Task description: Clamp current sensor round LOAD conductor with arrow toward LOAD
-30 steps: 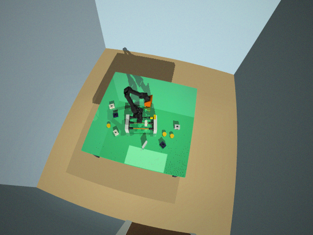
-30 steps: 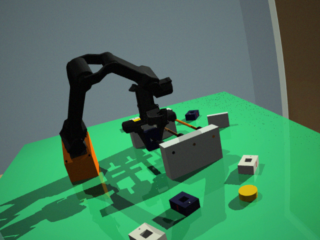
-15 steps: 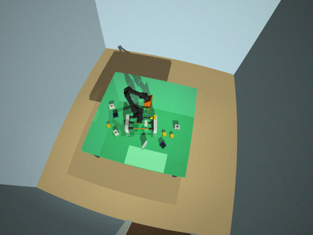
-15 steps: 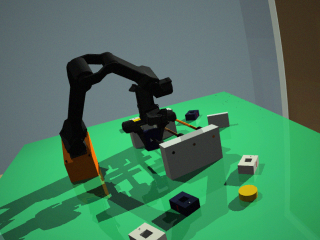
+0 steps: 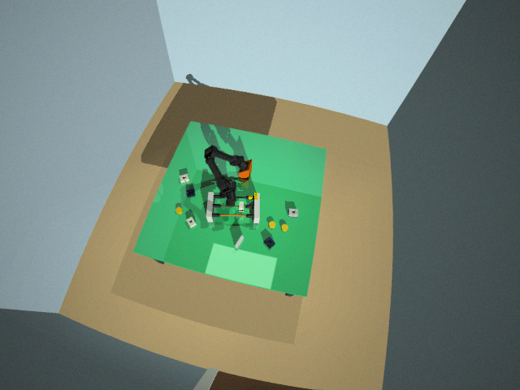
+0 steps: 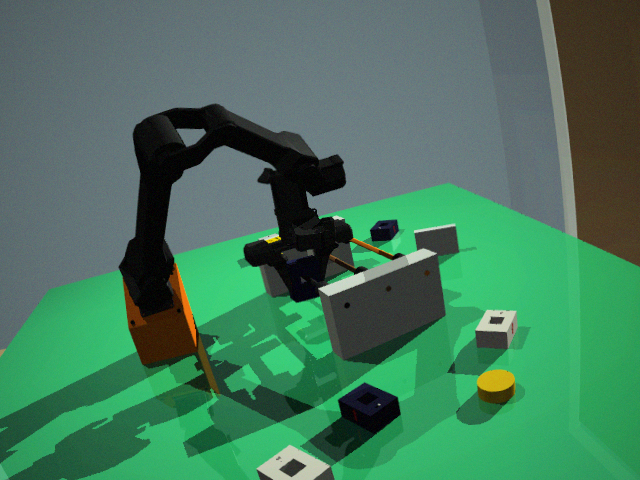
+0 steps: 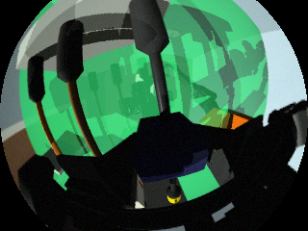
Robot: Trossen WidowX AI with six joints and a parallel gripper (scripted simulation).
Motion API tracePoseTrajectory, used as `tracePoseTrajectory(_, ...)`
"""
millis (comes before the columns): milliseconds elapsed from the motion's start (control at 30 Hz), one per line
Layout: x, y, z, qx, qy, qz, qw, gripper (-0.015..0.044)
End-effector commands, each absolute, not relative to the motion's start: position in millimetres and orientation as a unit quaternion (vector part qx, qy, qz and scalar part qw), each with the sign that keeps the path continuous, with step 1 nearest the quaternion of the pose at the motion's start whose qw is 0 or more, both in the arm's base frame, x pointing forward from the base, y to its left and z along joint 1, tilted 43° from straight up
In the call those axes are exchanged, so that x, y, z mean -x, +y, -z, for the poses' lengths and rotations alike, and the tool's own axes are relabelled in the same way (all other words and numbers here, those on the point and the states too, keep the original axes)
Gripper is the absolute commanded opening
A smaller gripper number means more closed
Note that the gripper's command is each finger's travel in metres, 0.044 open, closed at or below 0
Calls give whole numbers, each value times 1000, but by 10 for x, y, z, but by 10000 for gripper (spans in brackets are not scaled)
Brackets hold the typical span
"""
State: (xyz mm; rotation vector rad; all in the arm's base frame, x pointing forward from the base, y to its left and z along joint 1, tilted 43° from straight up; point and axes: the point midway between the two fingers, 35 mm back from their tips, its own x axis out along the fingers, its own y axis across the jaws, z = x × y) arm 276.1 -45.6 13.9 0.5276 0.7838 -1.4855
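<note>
The rack (image 6: 382, 304) (image 5: 210, 210) is two grey end plates with three conductors strung between them. The dark blue split-core sensor (image 6: 301, 284) (image 7: 169, 154) sits round the rear, black-sleeved conductor (image 7: 152, 33), near the middle, away from the yellow LOAD marker (image 6: 270, 239) (image 5: 256, 195). My gripper (image 6: 306, 260) (image 7: 162, 131) is down over the rack with its fingers against the sensor's sides. In the wrist view the sensor's jaws look closed round the rod. I cannot read the arrow on it. The top view hides the sensor under the arm.
Two orange conductors (image 7: 77, 112) (image 6: 372, 249) run beside the black one. Loose dark blue boxes (image 6: 368, 405) (image 6: 384, 229), white boxes (image 6: 496, 328) (image 6: 293, 467), a yellow disc (image 6: 495, 385) and a grey plate (image 6: 436, 238) lie around the rack. The arm's orange base (image 6: 155, 320) stands left.
</note>
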Motion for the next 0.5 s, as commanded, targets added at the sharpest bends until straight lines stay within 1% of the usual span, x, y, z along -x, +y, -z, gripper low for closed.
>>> tracePoseTrajectory(0, -2764, -455, -142, -232, 342, 651, 637, 278)
tracePoseTrajectory(467, -2761, -456, -139, -231, 343, 650, 637, 184)
